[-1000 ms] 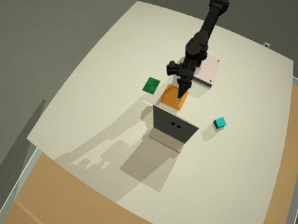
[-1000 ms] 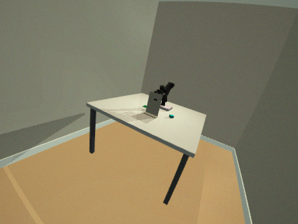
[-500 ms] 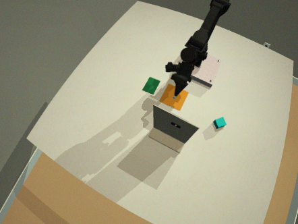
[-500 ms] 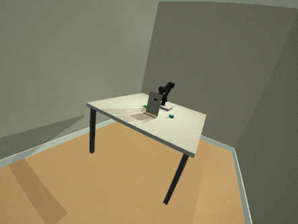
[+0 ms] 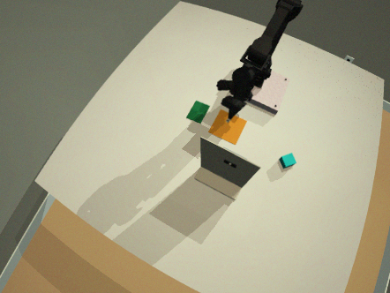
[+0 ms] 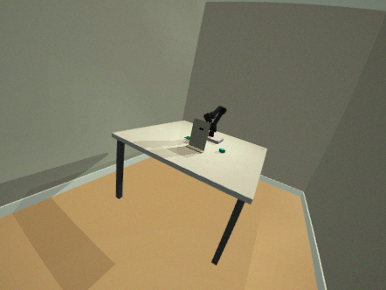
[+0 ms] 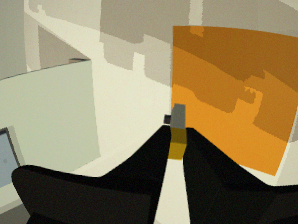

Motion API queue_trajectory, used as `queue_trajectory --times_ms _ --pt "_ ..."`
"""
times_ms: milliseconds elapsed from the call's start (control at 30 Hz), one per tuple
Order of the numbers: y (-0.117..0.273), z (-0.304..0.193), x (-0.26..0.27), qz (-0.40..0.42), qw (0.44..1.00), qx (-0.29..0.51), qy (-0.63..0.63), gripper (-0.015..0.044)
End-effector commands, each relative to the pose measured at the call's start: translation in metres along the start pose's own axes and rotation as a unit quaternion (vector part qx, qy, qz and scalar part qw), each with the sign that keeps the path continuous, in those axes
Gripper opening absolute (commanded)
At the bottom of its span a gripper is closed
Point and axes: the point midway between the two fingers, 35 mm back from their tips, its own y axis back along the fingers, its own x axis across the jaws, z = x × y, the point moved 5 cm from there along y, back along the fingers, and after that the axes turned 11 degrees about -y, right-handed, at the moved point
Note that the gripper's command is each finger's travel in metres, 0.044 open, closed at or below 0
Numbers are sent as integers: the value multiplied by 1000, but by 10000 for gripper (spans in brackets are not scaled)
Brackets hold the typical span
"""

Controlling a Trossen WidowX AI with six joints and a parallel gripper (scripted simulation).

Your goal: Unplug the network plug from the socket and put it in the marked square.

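Observation:
The plug is a small grey piece with a yellow part, pinched between the fingertips in the wrist view. My gripper is shut on it and points down over the orange square. The plug is away from the panel and seems above the square; its exact height is hard to tell. The upright panel stands in front of the square. An edge of its light blue socket plate shows at the wrist view's left. The fingertips are hidden in the exterior view.
A green square piece lies on the table beside the orange square. A teal cube stands on the panel's other side. A pale pink slab lies beneath the arm.

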Motion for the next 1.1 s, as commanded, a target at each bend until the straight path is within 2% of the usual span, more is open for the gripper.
queue_trajectory --times_ms 0,1067 --pt "-1 1 0 -3 1000 -4 2 0" --pt "-42 7 -27 -3 1000 -4 2 0"
